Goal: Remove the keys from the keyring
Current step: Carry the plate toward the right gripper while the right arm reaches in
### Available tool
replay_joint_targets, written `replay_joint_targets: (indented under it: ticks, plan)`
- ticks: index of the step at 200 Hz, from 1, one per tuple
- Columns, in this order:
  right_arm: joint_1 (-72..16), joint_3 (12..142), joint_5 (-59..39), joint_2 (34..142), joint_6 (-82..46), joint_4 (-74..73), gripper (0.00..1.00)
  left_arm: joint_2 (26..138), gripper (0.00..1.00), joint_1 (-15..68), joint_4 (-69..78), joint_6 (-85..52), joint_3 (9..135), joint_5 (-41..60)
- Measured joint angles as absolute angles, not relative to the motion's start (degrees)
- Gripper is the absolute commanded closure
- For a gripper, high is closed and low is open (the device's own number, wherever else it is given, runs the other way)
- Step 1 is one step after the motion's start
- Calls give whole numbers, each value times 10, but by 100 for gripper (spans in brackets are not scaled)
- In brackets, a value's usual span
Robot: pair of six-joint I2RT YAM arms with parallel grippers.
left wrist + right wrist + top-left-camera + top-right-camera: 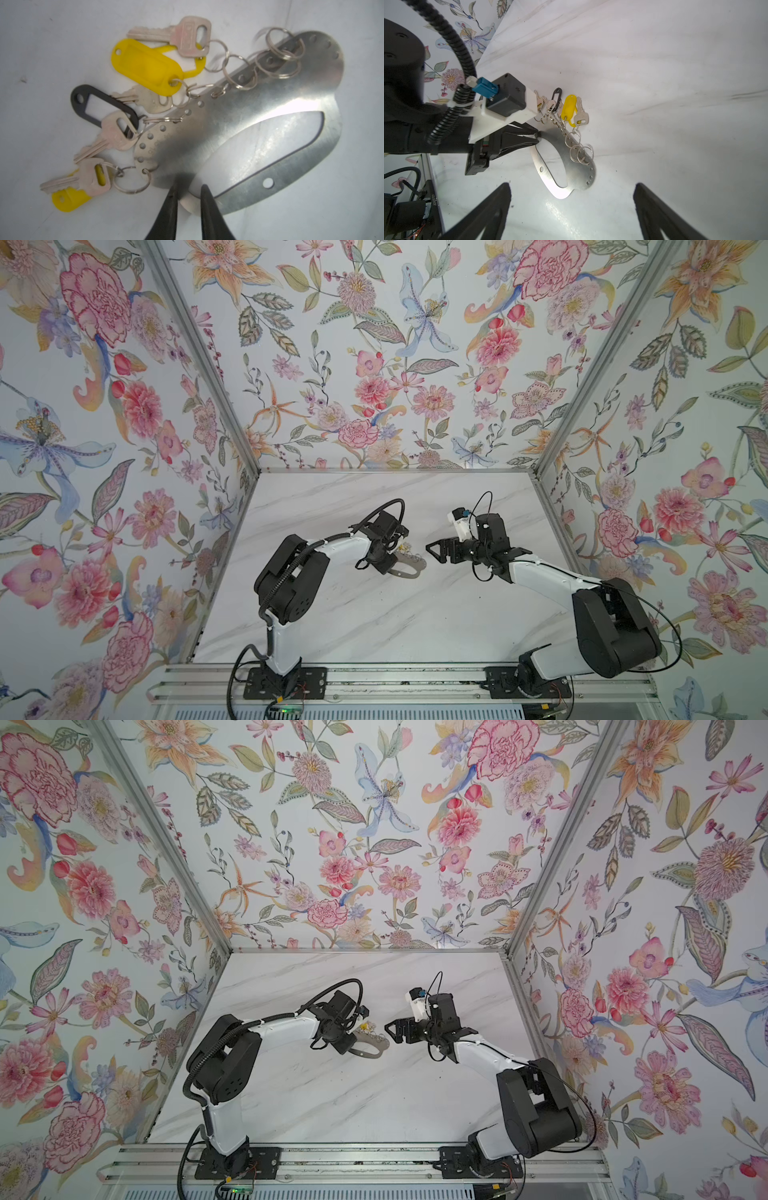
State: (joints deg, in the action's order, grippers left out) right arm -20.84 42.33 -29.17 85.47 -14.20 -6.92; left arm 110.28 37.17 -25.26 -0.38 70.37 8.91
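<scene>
- The left gripper (190,192) is slightly open at the thin rim of the keyring (245,112), beside its big opening.
- The right gripper (433,551) is spread wide and holds nothing. It sits just right of the keyring (412,568) in both top views.
- The keyring is at the middle of the table (374,614).
- The keys (113,135), with yellow tags (145,64) and one black tag (83,99), hang by split rings (287,62) from its holed edge.
</scene>
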Motion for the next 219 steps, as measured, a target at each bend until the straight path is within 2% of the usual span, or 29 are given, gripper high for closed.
replay_joint_targets:
  ticks: [49,62,130,219]
  plan:
    - [-209,462,-318,936,-142,-51,15,1083,65,357,-243,-29,680,102]
    - [-212,476,-323,955,-142,-51,16,1063,64,356,-242,-47,663,102]
    - [-242,548,-342,1049,-131,-33,20,941,44,348,-183,-184,559,120]
    - [-290,580,-381,1088,-114,-12,24,805,37,356,-87,-366,416,133]
